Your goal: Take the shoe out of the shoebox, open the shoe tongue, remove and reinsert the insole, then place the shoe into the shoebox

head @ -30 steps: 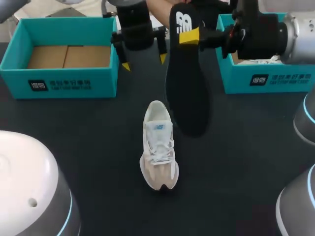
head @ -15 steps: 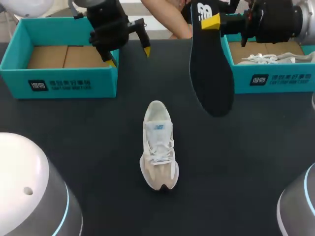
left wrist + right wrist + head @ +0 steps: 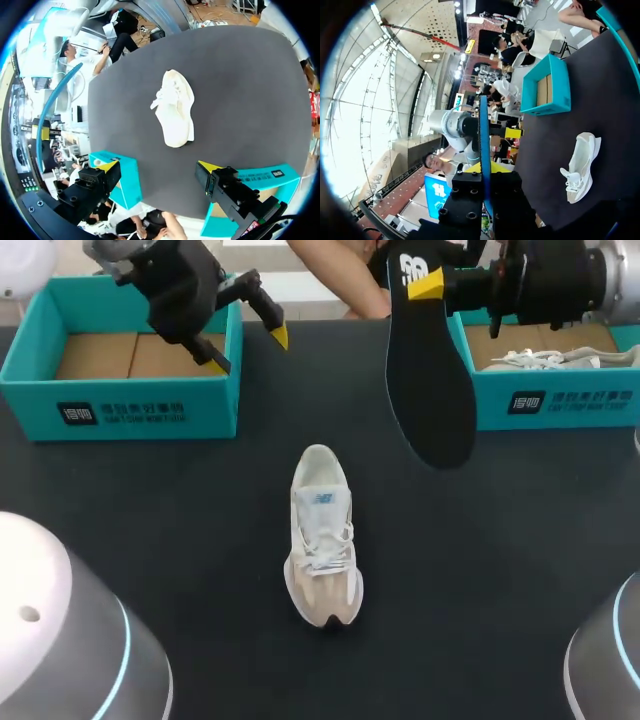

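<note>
The right gripper (image 3: 425,285) clamps the black insole (image 3: 430,390) by its heel, toe hanging above the table (image 3: 180,540); the white sneaker (image 3: 322,535) lies mid-table. The left gripper (image 3: 157,167) hovers spread, empty. It should steady the sneaker while the insole feeds in toe-first

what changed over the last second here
The left fingers, open and empty, swung away from the middle, back over the left shoebox. The right fingers, shut on the insole, carried it from above the shoe toward the right shoebox. Nothing was taken hold of or let go. The shoe and both boxes stayed put.
</note>
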`<control>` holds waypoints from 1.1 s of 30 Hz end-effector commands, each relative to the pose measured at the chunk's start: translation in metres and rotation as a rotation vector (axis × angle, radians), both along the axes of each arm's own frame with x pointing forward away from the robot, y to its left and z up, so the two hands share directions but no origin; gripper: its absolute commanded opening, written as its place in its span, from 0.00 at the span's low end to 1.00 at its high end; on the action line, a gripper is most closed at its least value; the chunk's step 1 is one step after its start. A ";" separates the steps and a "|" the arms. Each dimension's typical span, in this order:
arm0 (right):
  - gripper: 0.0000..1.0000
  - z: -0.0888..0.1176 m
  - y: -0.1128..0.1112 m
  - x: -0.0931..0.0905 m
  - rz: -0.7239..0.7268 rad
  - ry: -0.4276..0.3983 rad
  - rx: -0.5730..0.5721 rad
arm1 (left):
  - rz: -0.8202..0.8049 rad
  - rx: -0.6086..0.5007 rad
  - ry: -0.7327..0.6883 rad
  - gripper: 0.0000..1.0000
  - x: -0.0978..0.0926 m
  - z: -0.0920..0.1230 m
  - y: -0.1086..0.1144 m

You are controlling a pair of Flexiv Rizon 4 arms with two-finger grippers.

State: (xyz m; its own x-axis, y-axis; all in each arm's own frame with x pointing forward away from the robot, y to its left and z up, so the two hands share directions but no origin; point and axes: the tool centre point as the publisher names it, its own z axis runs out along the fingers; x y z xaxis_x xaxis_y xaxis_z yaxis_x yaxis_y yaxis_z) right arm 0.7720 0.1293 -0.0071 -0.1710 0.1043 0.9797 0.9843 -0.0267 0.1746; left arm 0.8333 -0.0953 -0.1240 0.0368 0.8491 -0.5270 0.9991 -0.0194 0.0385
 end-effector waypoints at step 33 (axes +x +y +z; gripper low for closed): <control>0.00 -0.045 0.026 0.053 -0.143 0.278 0.082 | 0.023 -0.926 -0.127 1.00 -0.023 0.028 -0.030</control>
